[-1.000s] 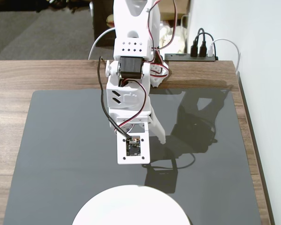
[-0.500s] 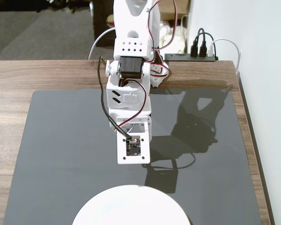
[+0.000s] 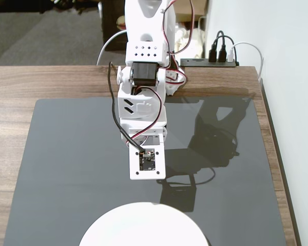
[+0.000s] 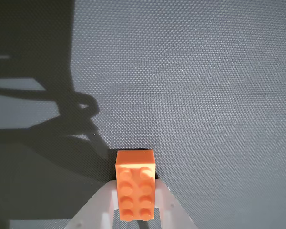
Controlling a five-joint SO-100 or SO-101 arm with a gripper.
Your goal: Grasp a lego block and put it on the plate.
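Wrist view: the gripper [image 4: 135, 210] is clasping the orange lego block [image 4: 136, 183] between its white fingers [image 4: 97, 207], just above the dark mat [image 4: 205, 95]. Judged advice: lift vertically, keeping the grasp firm, before travelling toward the white plate [image 3: 142, 225].

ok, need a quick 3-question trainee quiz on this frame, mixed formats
1. True or false: in the wrist view the orange lego brick sits between the two white fingers of the gripper.
2. Multiple choice: in the fixed view the white plate is (A) at the bottom edge, partly cut off; (B) under the gripper; (C) at the back by the USB hub.
3. Fill in: the arm works over a dark ____ laid on the wooden table.

Key: 1 true; 2 A; 3 mat.
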